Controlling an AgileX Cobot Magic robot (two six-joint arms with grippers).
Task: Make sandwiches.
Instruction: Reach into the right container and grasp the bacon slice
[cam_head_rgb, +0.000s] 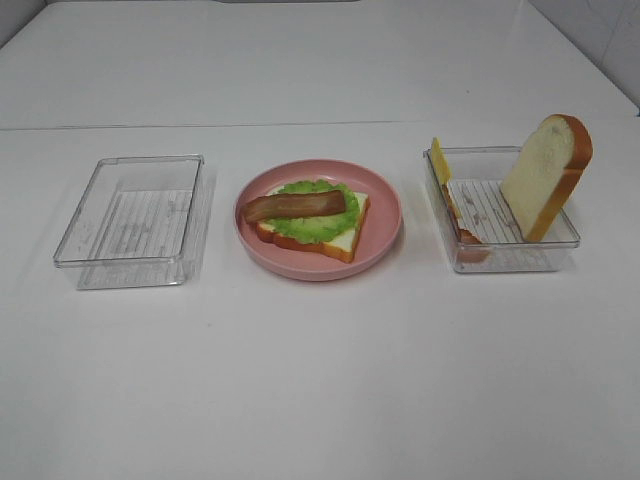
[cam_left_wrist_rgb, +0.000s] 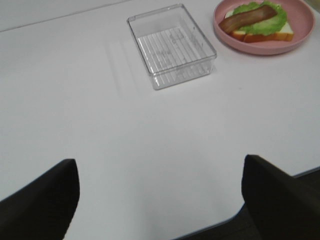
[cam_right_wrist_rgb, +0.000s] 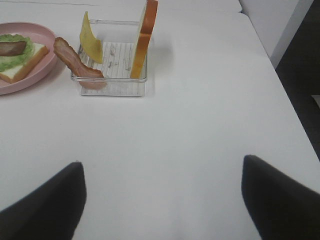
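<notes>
I see half-built sandwich (cam_head_rgb: 305, 222) mid-frame on pink plate (cam_head_rgb: 385, 235), bacon (cam_head_rgb: 295, 206) over lettuce (cam_head_rgb: 325, 228). top slice (cam_head_rgb: 545, 175) leans upright in right tray (cam_head_rgb: 500, 262) beside cheese (cam_head_rgb: 439, 160), easy to pinch. Both claws spread wide, empty: left gripper (cam_left_wrist_rgb: 160, 200), right gripper (cam_right_wrist_rgb: 160, 200) above table (cam_head_rgb: 320, 380).

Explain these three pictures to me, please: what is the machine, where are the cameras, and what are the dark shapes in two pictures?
This is a robot with two arms, each ending in a gripper. One picture comes from a high camera above the white table. The other two come from wrist cameras; the dark shapes are fingers of the left gripper and right gripper, both open and empty. A round pink plate carries a white bread slice, ruffled green lettuce and a reddish-brown bacon strip. On the left is an empty clear plastic tray. The clear tray on the right holds an upright bread slice, a yellow cheese slice and a second bacon strip.
</notes>
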